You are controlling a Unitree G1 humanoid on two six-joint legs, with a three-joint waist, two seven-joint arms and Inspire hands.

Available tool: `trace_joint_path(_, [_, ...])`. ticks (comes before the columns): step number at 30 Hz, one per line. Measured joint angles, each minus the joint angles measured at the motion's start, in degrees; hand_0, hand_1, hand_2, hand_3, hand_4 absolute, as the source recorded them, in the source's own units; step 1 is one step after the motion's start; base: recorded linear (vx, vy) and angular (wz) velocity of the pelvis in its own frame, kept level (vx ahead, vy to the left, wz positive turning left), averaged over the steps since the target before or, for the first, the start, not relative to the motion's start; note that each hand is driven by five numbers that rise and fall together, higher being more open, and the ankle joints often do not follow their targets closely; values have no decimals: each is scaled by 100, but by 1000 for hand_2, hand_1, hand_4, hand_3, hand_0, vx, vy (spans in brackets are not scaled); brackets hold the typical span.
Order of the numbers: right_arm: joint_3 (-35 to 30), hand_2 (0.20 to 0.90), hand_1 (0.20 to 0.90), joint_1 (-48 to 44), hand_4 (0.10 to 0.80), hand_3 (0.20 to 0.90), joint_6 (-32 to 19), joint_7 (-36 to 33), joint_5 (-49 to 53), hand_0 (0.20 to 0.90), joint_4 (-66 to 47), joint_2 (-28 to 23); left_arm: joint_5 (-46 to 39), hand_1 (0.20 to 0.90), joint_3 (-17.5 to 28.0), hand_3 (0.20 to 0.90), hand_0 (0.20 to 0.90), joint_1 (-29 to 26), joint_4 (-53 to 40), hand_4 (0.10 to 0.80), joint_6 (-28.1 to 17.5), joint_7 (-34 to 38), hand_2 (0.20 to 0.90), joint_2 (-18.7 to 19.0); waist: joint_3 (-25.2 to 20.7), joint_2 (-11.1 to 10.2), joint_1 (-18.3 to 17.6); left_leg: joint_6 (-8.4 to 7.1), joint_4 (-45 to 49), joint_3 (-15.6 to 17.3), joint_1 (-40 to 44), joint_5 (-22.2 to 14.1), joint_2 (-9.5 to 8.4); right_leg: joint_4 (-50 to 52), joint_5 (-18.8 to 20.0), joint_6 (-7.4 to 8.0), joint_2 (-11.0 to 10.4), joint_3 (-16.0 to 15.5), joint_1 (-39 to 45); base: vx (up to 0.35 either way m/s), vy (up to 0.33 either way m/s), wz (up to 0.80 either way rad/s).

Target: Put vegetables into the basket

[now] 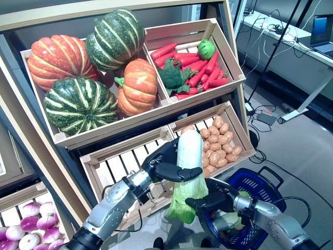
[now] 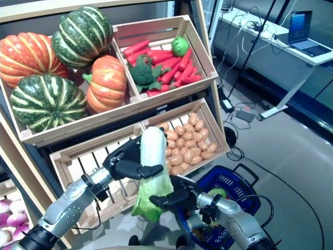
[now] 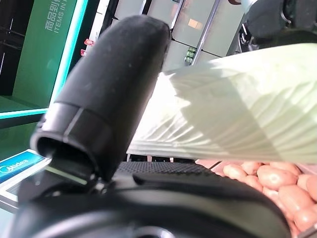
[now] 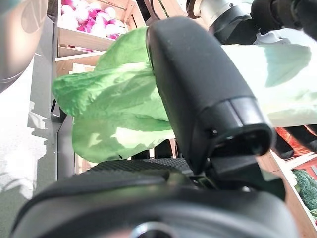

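A long napa cabbage (image 1: 190, 151) hangs upright in front of the lower crates, white stem up and green leaves down. My left hand (image 1: 164, 164) is opening at its white middle, and its thumb (image 3: 109, 99) lies against the stem (image 3: 237, 119). My right hand (image 1: 213, 200) reaches in from the lower right with its fingers closed on the leafy end (image 4: 114, 109). The blue basket (image 1: 260, 179) sits just behind that hand at the lower right, with a green and a pale vegetable inside.
The slanted wooden shelf holds a crate of pumpkins (image 1: 83, 78), a crate of carrots (image 1: 195, 65) with a broccoli (image 1: 170, 75), and a crate of potatoes (image 1: 221, 140). A slatted crate (image 1: 117, 166) lies behind my left arm. Purple onions (image 1: 26, 229) show at lower left.
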Motion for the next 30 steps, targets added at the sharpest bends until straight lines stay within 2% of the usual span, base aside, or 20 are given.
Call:
trace_joint_path(13, [-10, 300, 300, 2, 400, 300, -11, -298, 45, 300, -1, 43, 0, 900, 23, 900, 900, -1, 0, 800, 0, 37, 900, -73, -24, 17, 1, 0, 0, -1, 2, 0, 0, 0, 0, 0, 0, 0, 1, -3, 0, 0])
trace_joint_path(25, [-138, 300, 300, 352, 400, 300, -283, -1226, 924, 300, -19, 825, 11, 900, 373, 900, 900, -8, -5, 800, 1, 80, 900, -444, -23, 15, -33, 2, 0, 6, 2, -1, 2, 0, 0, 0, 1, 9, -2, -14, -1, 0])
trace_joint_path(30, [-201, 300, 300, 397, 400, 300, -600, -1562, 1199, 300, 175, 1172, 13, 900, 436, 900, 900, -10, -12, 800, 89, 93, 900, -593, -22, 10, -64, 2, -1, 22, -34, -2, 6, 0, 0, 0, 3, 25, -45, -6, -3, 0])
